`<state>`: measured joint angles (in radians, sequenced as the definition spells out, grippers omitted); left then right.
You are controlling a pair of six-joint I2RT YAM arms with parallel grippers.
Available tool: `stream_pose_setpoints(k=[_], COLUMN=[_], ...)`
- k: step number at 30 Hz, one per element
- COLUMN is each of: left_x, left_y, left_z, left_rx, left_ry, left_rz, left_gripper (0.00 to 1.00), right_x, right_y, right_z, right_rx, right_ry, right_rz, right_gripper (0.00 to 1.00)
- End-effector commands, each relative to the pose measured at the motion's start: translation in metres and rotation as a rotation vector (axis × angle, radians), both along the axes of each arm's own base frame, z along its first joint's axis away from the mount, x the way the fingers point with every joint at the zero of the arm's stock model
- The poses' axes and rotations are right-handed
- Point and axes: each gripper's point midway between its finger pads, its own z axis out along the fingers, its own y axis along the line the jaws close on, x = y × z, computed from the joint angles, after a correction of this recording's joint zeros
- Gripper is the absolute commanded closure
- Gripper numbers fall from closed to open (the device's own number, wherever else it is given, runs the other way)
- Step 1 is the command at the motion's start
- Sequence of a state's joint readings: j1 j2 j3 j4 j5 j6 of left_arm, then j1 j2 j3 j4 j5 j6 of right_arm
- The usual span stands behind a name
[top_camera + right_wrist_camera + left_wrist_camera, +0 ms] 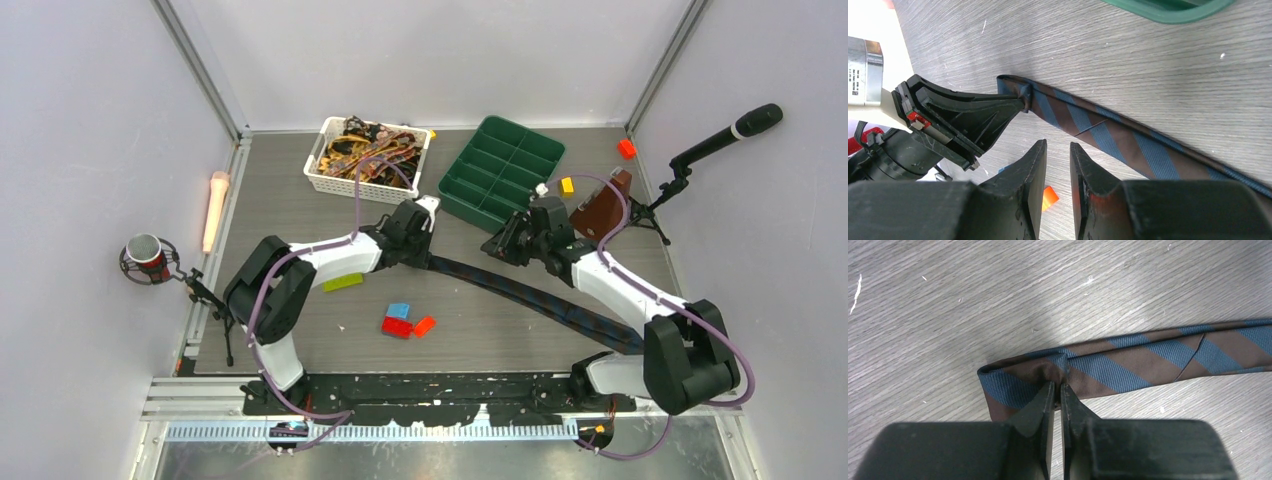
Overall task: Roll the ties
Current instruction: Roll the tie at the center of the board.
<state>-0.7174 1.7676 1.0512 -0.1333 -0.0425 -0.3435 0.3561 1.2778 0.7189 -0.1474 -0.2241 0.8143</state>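
Observation:
A tie (530, 298) with blue and brown diagonal stripes lies across the table, from the middle down to the right. Its left end is folded over. My left gripper (426, 250) is shut on that folded end; in the left wrist view the fingertips (1047, 390) pinch the fabric (1128, 365) at the fold. My right gripper (500, 246) hovers just right of the fold, beside the tie (1108, 135). Its jaws stand a little apart with nothing between them (1058, 147). The left gripper also shows in the right wrist view (1023, 102). More patterned ties (372, 148) fill a white basket (345, 186).
A green compartment tray (500, 170) stands at the back, right of the basket. Loose bricks lie about: red (397, 327), blue (399, 310), orange (425, 324), lime (343, 282), yellow (567, 185). A brown object (600, 212) sits by the right arm. Microphone stands flank both sides.

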Motion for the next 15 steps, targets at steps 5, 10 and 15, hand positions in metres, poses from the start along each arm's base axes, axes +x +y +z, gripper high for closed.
stream_pose_setpoints(k=[5, 10, 15], left_x=[0.002, 0.002, 0.002], left_y=[-0.002, 0.0, 0.001], left_z=[0.014, 0.013, 0.013], left_rx=[-0.065, -0.064, -0.063], left_ry=[-0.012, -0.011, -0.011], left_rz=[0.006, 0.01, 0.01], left_gripper=[0.99, 1.0, 1.0], right_x=[0.025, 0.037, 0.043], right_y=[0.03, 0.058, 0.09], right_z=[0.022, 0.02, 0.018], right_rx=[0.1, 0.155, 0.19], right_ry=[-0.073, -0.061, -0.033], right_rz=[0.099, 0.176, 0.244], right_gripper=[0.76, 0.93, 1.0])
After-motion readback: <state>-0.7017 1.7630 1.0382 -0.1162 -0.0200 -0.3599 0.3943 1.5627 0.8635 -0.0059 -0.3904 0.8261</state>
